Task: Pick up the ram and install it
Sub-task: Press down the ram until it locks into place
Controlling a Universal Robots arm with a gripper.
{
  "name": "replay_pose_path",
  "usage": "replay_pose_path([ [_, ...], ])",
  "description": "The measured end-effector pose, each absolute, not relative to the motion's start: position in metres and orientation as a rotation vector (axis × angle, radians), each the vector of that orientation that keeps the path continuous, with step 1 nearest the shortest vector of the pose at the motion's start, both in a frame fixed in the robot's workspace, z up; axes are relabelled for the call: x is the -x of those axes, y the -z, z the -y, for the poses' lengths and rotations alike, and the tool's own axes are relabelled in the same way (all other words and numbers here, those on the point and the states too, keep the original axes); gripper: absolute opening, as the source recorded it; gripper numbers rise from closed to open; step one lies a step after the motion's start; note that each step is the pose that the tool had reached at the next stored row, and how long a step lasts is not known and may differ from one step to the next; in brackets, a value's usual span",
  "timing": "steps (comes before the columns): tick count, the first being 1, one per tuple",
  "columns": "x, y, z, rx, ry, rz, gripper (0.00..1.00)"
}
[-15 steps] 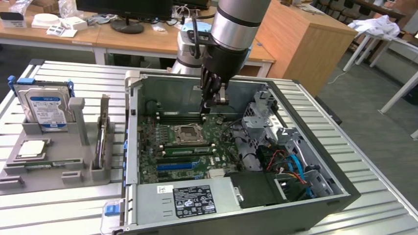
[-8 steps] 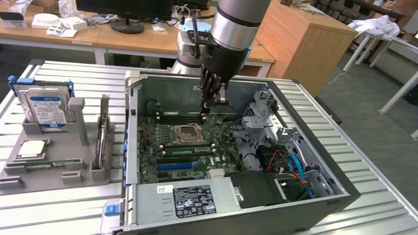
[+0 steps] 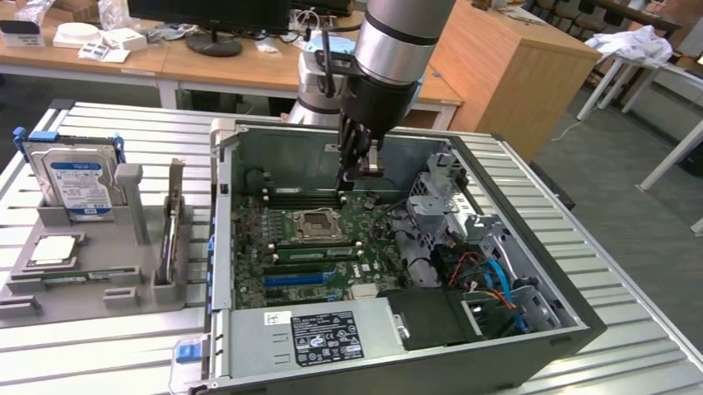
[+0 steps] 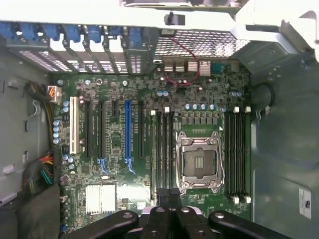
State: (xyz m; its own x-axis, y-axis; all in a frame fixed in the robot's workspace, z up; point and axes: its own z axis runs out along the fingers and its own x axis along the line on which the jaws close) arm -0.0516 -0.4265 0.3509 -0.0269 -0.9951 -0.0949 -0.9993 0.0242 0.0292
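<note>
The end effector [image 4: 169, 195], fingers together, hangs over the motherboard [image 4: 149, 149] near the CPU socket [image 4: 200, 162].

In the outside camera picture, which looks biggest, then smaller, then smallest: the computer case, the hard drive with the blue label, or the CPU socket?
1. The computer case, by far the biggest.
2. The hard drive.
3. The CPU socket, smallest, though it is not much smaller than the drive.

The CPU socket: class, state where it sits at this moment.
In the exterior view, the CPU socket lies near the middle of the motherboard inside the open computer case, directly below the claw, with dark memory slots just behind it.
</note>
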Motion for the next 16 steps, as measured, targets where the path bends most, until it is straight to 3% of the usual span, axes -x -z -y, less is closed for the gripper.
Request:
replay_pose_path([
  [16, 0.0518, -0.3494, 0.4266, 1.844, -0.124, -2.468, 0.11],
])
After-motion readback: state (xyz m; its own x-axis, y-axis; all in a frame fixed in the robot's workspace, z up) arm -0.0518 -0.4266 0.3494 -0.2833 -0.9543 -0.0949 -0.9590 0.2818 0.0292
